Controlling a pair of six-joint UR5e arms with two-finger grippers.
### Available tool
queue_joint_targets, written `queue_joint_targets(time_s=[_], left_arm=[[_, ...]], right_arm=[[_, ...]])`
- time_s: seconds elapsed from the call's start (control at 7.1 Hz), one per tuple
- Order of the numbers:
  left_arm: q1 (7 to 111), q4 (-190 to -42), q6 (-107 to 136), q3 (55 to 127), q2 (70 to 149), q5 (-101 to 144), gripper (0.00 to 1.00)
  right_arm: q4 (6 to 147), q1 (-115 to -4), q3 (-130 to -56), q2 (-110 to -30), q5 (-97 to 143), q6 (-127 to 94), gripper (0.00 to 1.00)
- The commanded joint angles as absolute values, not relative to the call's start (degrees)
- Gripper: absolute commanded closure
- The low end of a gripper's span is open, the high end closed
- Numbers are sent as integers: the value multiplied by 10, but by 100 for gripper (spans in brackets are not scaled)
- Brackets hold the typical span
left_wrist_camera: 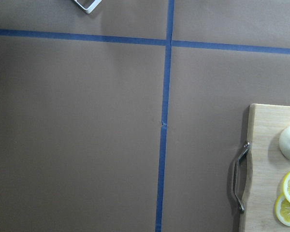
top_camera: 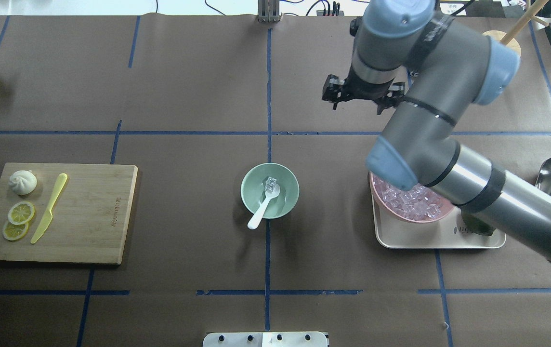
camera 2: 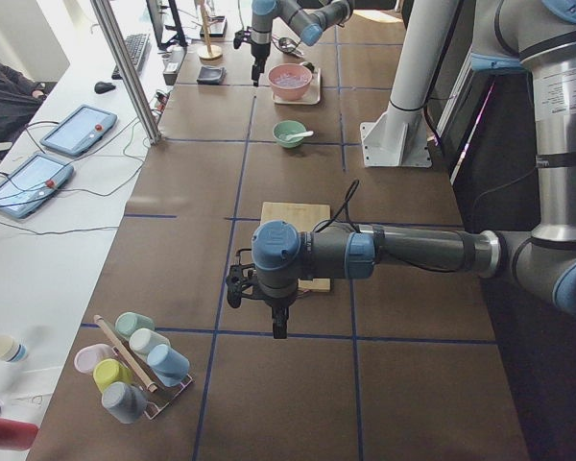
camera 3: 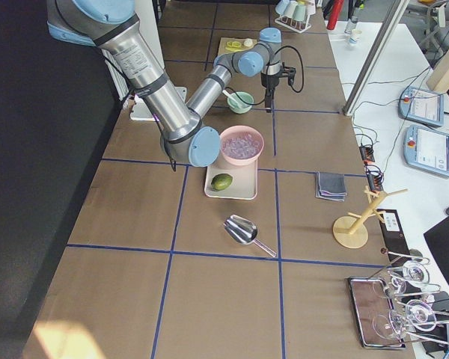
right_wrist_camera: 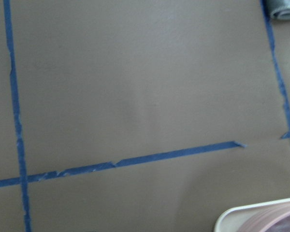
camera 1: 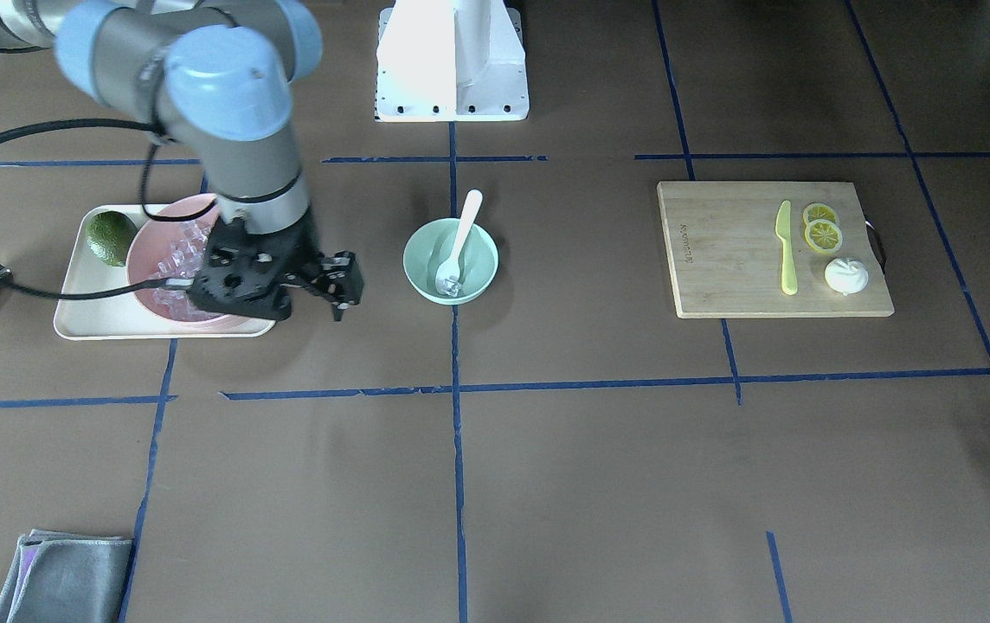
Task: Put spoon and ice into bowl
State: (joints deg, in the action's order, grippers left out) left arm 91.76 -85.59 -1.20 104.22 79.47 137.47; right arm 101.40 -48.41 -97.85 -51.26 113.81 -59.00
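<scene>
The bowl (top_camera: 286, 197) contains the spoon (top_camera: 263, 208) and one ice (top_camera: 270, 182) cube. The pink bowl (camera 1: 138, 260) near it holds more cubes. Right gripper (camera 1: 337, 298) and left gripper (camera 2: 276, 322): open.

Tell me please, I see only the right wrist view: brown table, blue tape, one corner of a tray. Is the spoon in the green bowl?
Observer: Yes. The spoon lies in the green bowl, with its scoop inside and its handle leaning over the rim.
Operator: Is there ice in that bowl too?
Observer: Yes, one ice cube sits in it, right by the scoop.
Operator: Where is the right end effector, and does it carry something?
Observer: The right end effector hangs open and empty over the bare table, just past the tray and well apart from the green bowl.
</scene>
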Motion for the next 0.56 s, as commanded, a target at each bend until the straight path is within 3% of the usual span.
queue_joint_targets(time_s=[0.0,0.42], left_arm=[[918,-854,-90,1042,796,1374,0],[918,-853,-90,1032,793,1374,0]], right_arm=[[1013,-603,-981,-585,1215,-378,0],[1008,-714,-982,-707,1253,-120,0]])
